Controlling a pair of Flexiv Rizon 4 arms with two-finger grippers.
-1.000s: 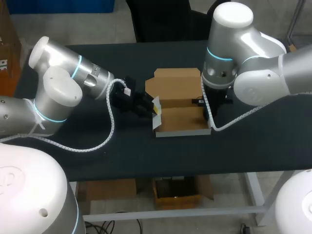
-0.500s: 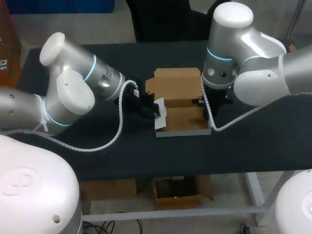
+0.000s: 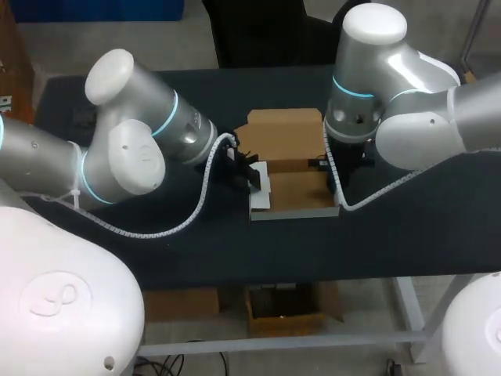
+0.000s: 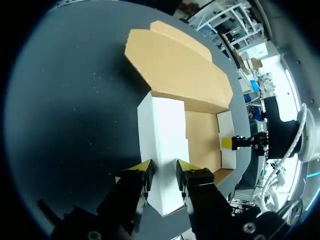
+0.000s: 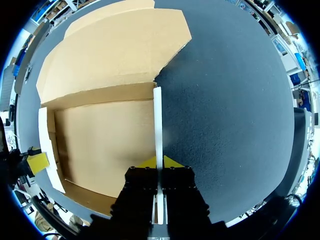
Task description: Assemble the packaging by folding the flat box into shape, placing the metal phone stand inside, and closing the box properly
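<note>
The cardboard box lies open in the middle of the table, brown inside and white outside, with its lid flap spread flat behind it. My left gripper is at the box's left end. Its open fingers lie against the white face of the left side flap, which stands raised. My right gripper is shut on the thin edge of the right side wall and holds it upright. Across the box floor, the yellow tip of my left gripper shows at the far wall.
The dark table runs wide on both sides of the box and in front of it. My two arms close in on the box from left and right, and a white cable loops beside the left one.
My left arm has swung right, toward the box, and the left side flap has come up from leaning outward to leaning inward over the box. The right arm has kept still.
</note>
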